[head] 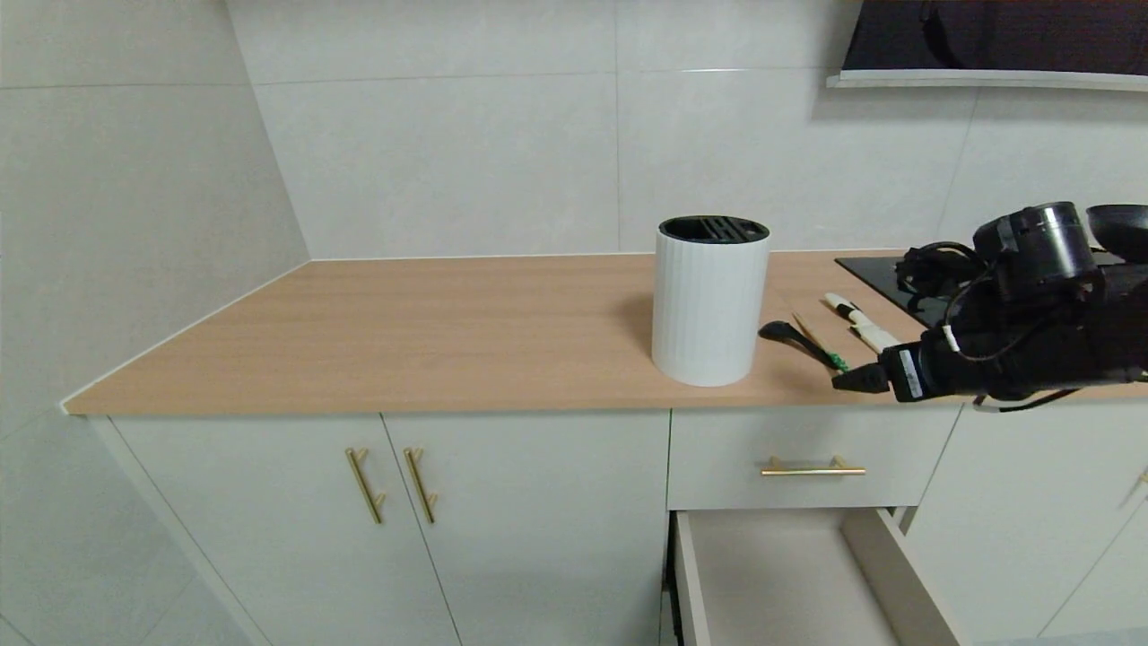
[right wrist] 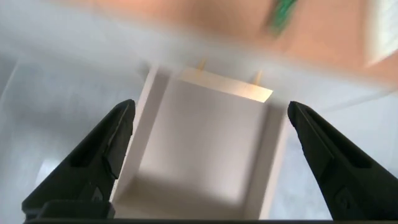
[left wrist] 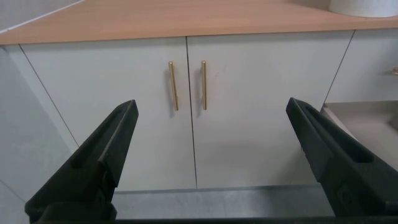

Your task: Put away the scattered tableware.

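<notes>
White-handled utensil (head: 858, 325) partly hidden by my right arm (head: 1013, 354). My right pincer (right wrist: 210, 109) apart, empty, over open drawer (right wrist: 205, 143); left pincer (left wrist: 211, 106) apart, empty, facing closed cabinet doors.

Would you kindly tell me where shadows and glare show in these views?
Head view: the white holder throws a soft shadow leftward on the countertop; a glare streak crosses the wall tile. Left wrist view: the cabinet doors show soft shadows beside the handles.
</notes>
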You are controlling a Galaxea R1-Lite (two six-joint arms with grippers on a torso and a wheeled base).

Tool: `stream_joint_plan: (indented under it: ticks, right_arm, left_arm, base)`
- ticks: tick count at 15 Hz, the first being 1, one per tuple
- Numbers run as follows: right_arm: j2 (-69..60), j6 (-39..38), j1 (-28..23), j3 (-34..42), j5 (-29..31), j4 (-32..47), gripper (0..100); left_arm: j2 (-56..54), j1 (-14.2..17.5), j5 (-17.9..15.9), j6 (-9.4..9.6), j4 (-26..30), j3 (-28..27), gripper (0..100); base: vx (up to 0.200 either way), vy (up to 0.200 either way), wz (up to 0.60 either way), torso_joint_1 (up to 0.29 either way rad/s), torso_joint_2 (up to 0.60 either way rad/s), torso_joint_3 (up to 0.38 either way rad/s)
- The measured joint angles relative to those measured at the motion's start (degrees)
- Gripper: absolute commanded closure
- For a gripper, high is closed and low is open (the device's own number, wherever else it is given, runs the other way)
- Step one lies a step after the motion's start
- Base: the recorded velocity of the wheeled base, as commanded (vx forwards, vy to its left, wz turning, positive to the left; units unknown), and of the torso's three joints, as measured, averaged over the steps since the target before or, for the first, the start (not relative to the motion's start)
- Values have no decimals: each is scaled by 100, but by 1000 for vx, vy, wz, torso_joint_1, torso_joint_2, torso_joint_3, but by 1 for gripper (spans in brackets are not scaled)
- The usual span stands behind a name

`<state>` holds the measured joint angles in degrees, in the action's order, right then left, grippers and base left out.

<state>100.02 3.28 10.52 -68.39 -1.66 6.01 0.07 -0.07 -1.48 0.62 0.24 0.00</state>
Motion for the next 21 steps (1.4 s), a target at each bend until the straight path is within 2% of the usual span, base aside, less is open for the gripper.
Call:
stream_joint_plan:
  ticks: [3,6,19,20,21]
  right_arm:
    - [642,-128,-72,-997,445,258,0]
    - [1186,-366,-66,-1491,674,294,0]
    - [2260,-533,-272,-2111,918,269,0]
    - [2286,-533,-276,-2122,923,277,100]
    - [2310,-530,-278,-2130,923,277,100]
  left_arm:
    - [0,-2,-2,0,2,0,0]
    - [0,-2,0,-2,2,0,0]
    - [0,0,-2,0,0,0,0]
    - [0,-2,-2,0,2,0,0]
    - [0,-2,-2,0,0,0,0]
  base:
    - [0,0,0,0,0,0]
    - [0,0,0,0,0,0]
    - [0,0,0,0,0,0]
    - [0,0,0,0,0,0]
    - [0,0,0,0,0,0]
